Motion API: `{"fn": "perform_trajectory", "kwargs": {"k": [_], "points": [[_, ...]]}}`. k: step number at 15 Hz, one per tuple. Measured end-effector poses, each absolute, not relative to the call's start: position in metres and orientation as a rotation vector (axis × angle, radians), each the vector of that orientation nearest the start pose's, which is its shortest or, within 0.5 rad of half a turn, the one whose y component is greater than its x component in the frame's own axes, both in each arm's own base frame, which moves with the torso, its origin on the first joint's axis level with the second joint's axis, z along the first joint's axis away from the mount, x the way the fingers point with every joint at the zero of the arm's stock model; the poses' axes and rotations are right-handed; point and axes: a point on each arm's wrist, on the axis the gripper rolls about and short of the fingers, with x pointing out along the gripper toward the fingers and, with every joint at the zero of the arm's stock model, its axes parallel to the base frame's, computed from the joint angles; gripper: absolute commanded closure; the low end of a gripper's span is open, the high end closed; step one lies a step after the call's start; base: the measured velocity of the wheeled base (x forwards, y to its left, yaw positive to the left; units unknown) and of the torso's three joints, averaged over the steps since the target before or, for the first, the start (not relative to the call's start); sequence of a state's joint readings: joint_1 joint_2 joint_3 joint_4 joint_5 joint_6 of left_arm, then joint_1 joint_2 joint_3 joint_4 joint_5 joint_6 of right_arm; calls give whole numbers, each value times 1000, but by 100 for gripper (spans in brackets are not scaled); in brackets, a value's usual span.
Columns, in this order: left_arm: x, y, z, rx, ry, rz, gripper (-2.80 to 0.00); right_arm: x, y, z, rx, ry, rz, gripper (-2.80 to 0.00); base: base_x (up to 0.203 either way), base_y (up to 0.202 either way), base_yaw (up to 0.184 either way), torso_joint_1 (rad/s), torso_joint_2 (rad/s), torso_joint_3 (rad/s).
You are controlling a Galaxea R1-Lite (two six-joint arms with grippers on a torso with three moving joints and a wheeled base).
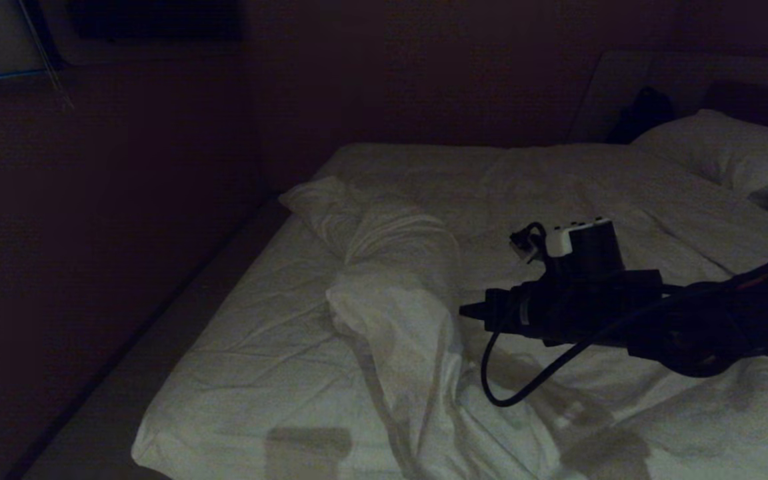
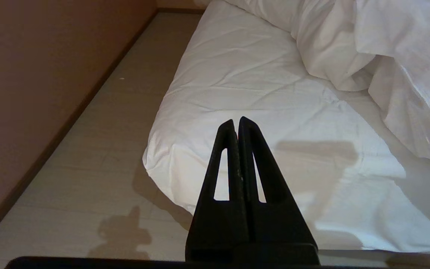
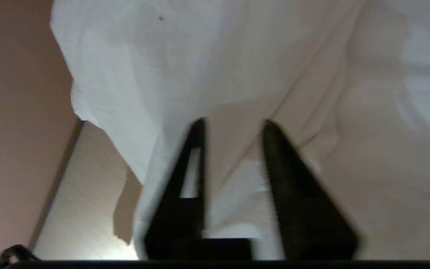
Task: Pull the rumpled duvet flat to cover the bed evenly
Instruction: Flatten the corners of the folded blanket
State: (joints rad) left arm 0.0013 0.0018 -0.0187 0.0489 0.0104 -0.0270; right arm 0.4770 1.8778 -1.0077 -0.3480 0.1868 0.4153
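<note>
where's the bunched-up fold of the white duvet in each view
Head view: puffy white quilted duvet, its rumpled ridge running down the picture's middle, left of the right claw.
Left wrist view: duvet heaped at upper right, beyond the shut left claw.
Right wrist view: duvet fills the frame behind the open claw.
Shared landmark: the pale floor strip beside the bed.

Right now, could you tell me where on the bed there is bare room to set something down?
The flat sheet between the bed's left edge and the bunched duvet is free, down to the near left corner. Crowded: the duvet ridge running up the middle, with the right gripper open over its folds, and the pillow at the far right. The left gripper is shut off the near corner.
</note>
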Motion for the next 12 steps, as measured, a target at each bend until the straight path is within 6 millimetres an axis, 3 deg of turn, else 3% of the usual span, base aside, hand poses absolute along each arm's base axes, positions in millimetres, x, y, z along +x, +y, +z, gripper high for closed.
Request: {"fn": "perform_trajectory", "kwargs": {"k": [12], "points": [[-24, 0, 76, -27, 31, 12, 0, 321, 152, 140, 491, 773, 661, -280, 0, 0, 0, 0, 0, 0]]}}
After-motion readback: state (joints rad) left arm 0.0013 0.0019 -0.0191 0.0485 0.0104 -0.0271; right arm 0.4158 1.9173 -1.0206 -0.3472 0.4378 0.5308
